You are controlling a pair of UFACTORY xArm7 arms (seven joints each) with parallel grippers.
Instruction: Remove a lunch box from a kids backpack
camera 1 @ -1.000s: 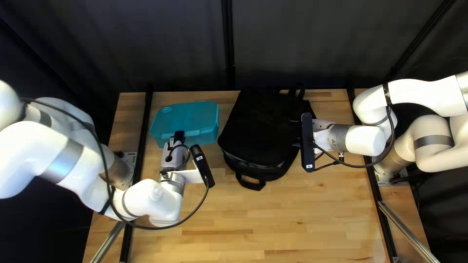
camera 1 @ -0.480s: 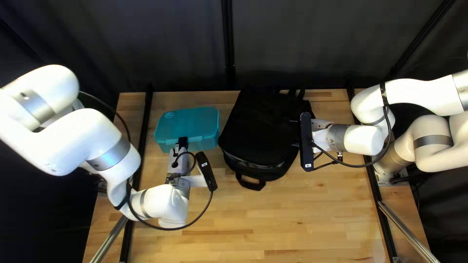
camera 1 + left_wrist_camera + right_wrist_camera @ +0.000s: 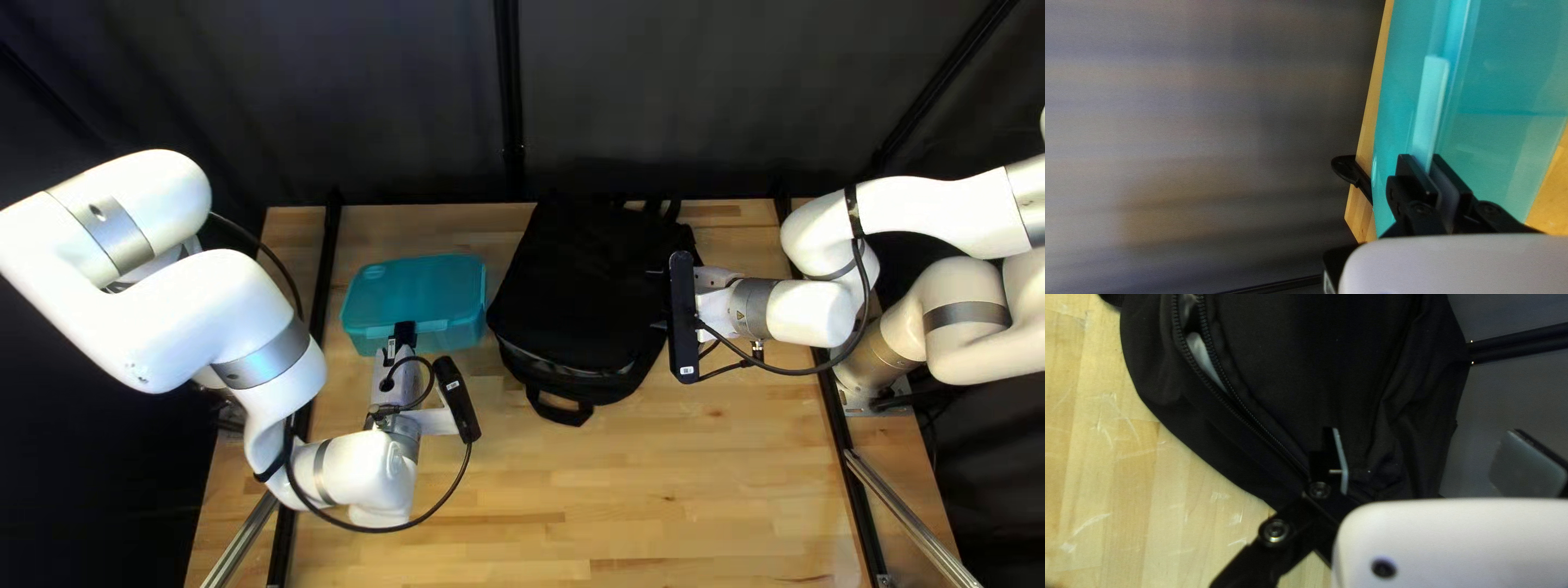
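Teal rectangular plastic lunch box is clasped by left gripper, rounded black fabric backpack alongside, right gripper spread open.

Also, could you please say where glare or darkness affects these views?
Top left view: backpack nearly solid black on the brightly lit table; left wrist view: bright streak along the lunch box's ridge; right wrist view: pale marks on the table, possibly glare.

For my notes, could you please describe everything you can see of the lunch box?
The lunch box is a teal, rounded case, seemingly translucent plastic, its lid closed and facing up, with a paler latch on its near side. It is left of the backpack in the top left view. My left gripper is shut on the latch; I cannot tell whether the box is lifted.
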